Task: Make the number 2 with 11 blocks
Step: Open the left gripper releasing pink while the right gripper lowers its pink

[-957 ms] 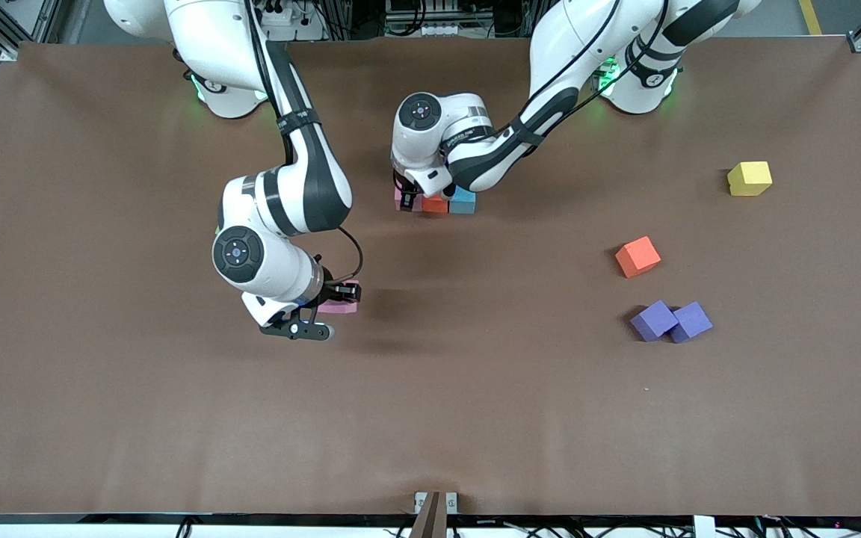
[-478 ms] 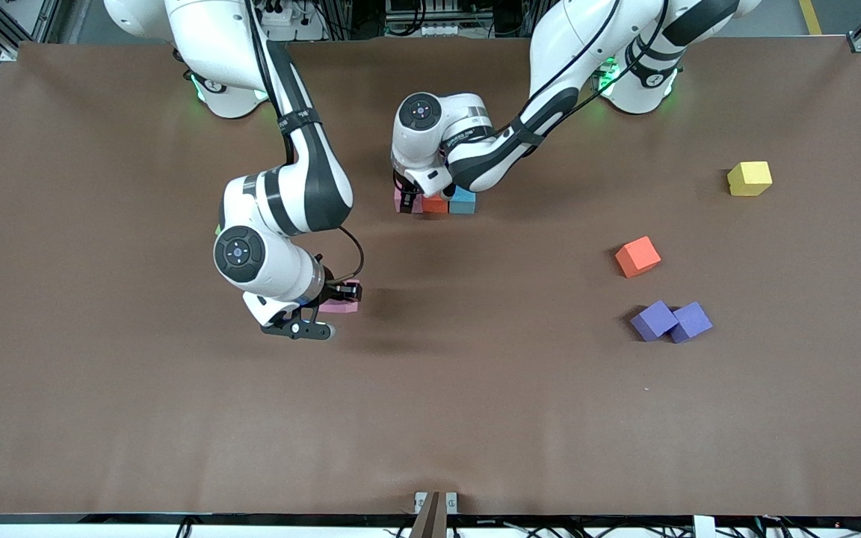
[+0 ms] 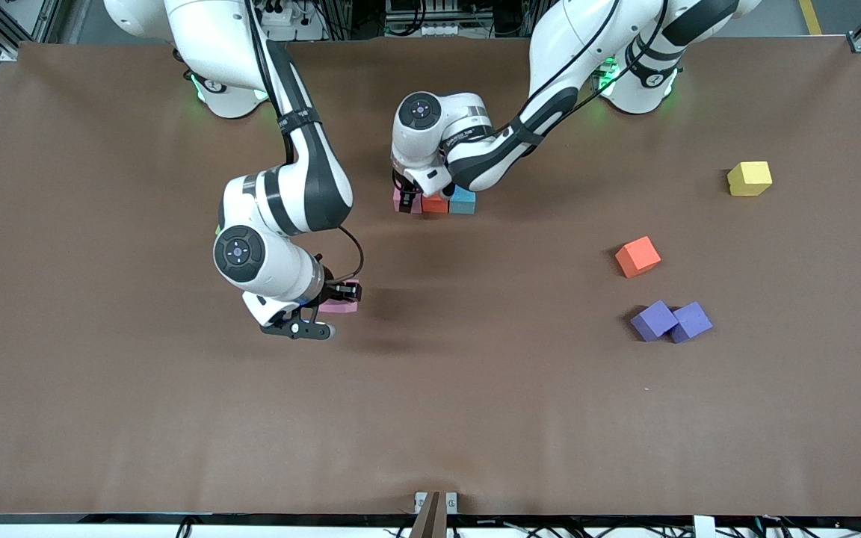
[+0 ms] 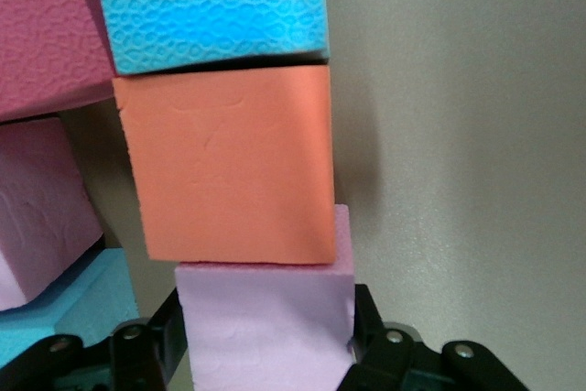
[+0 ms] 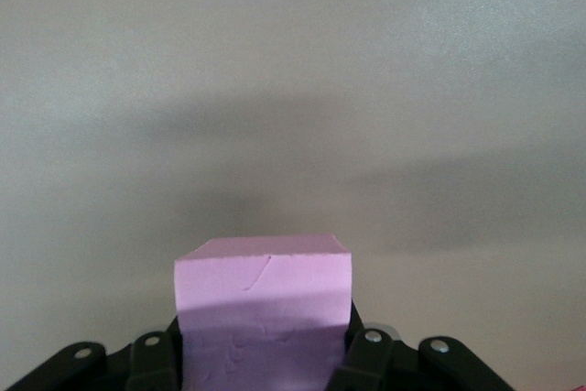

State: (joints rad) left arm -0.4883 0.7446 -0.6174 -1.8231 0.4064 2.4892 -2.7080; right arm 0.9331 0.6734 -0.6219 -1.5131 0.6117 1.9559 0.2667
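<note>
Pink block clamped in right end effector

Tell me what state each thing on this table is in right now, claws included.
right gripper, shut on the held pink block, over bare table.
left gripper, down at the row, around the end pink block.
middle orange block, in the row, touching the end pink block and the blue block.
yellow block, loose, alone.
loose orange block, alone, skewed.
purple cubes, loose, touching each other.
</note>
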